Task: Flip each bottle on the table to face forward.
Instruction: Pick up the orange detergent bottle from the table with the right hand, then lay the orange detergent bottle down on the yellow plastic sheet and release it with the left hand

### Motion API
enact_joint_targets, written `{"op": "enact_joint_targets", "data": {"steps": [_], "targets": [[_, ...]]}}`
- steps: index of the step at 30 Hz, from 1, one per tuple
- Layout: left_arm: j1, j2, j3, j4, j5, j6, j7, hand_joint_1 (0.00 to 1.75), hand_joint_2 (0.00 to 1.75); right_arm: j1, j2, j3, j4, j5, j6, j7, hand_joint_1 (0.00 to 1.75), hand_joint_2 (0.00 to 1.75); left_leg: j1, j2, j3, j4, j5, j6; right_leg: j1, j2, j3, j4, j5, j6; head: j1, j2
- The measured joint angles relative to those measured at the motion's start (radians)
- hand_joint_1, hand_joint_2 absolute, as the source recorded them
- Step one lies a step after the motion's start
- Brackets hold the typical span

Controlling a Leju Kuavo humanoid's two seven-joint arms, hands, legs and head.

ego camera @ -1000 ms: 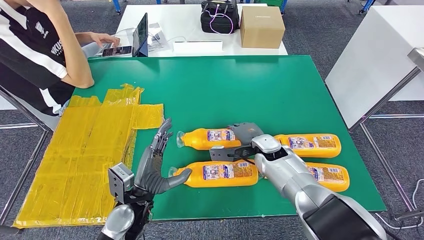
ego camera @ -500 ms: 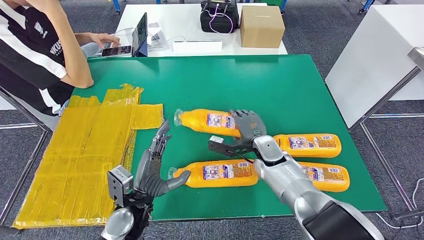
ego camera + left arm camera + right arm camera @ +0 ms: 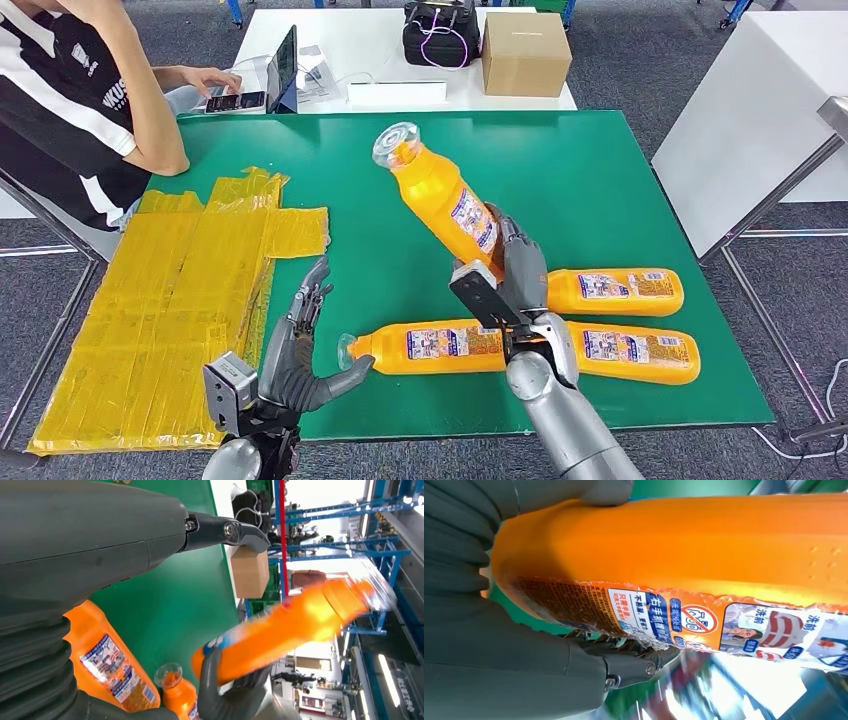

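Observation:
My right hand [image 3: 512, 272] grips the base of an orange bottle [image 3: 438, 195] and holds it lifted off the green table [image 3: 560, 170], tilted with its clear cap toward the far side. Up close its label [image 3: 704, 622] sits beside my right hand's fingers [image 3: 539, 670]. Three more orange bottles lie flat: one [image 3: 432, 346] near the front with its cap to the left, one [image 3: 615, 291] at the right, one [image 3: 630, 352] at the front right. My left hand [image 3: 300, 345] hovers open by the front bottle's cap, thumb near it. The lifted bottle [image 3: 295, 625] shows blurred in the left wrist view.
A yellow sheet [image 3: 170, 300] covers the table's left part. A person [image 3: 70, 100] sits at the far left corner with a phone. Behind the table stands a white table with a cardboard box [image 3: 523, 52], a black bag [image 3: 440, 32] and a laptop [image 3: 283, 70].
My right hand has lifted the far-left bottle off the table and swung it up, cap now pointing away. My left hand has stayed by the front bottle's cap.

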State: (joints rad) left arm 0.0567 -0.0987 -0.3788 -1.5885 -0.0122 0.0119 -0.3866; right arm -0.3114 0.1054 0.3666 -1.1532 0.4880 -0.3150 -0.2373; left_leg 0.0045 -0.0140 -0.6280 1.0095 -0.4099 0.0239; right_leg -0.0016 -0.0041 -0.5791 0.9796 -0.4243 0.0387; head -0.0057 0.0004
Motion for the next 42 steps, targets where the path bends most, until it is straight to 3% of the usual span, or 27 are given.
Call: {"op": "enact_joint_targets", "data": {"steps": [4, 6, 12, 35, 42], "targets": [[0.002, 0.002, 0.010, -0.004, 0.001, -0.001, -0.002, 0.00, 1.75, 0.084, 0.002, -0.001, -0.083, -0.231, 0.268, -0.070, 1.73, 1.75, 0.000, 0.000, 0.000, 0.000, 0.000, 0.000, 0.000, 0.000, 0.000, 0.000, 0.000, 0.000, 0.000, 0.000], [0.002, 0.003, 0.013, -0.005, 0.001, -0.002, -0.003, 0.00, 1.75, 0.118, 0.004, 0.013, -0.102, -0.263, 0.323, -0.091, 1.73, 1.75, 0.000, 0.000, 0.000, 0.000, 0.000, 0.000, 0.000, 0.000, 0.000, 0.000, 0.000, 0.000, 0.000, 0.000], [0.001, 0.004, 0.014, -0.007, 0.002, -0.002, -0.004, 0.00, 1.75, 0.157, 0.008, 0.040, -0.130, -0.274, 0.338, -0.101, 1.73, 1.75, 0.000, 0.001, 0.000, 0.000, 0.000, 0.000, 0.000, 0.000, -0.001, 0.000, 0.000, 0.000, 0.000, 0.000], [0.001, 0.007, 0.014, -0.008, 0.003, -0.002, -0.004, 0.00, 1.75, 0.162, 0.008, 0.049, -0.142, -0.283, 0.353, -0.101, 1.75, 1.75, 0.000, 0.001, 0.000, 0.000, 0.000, 0.000, 0.000, 0.000, 0.000, 0.000, 0.000, 0.000, 0.000, 0.000], [-0.006, 0.008, 0.014, -0.008, 0.004, -0.002, -0.004, 0.00, 1.75, 0.172, 0.018, 0.135, -0.141, -0.290, 0.408, -0.110, 1.75, 1.75, 0.000, 0.001, 0.000, 0.000, 0.000, 0.000, 0.000, 0.000, -0.001, 0.000, 0.000, 0.000, 0.000, 0.000]]}}
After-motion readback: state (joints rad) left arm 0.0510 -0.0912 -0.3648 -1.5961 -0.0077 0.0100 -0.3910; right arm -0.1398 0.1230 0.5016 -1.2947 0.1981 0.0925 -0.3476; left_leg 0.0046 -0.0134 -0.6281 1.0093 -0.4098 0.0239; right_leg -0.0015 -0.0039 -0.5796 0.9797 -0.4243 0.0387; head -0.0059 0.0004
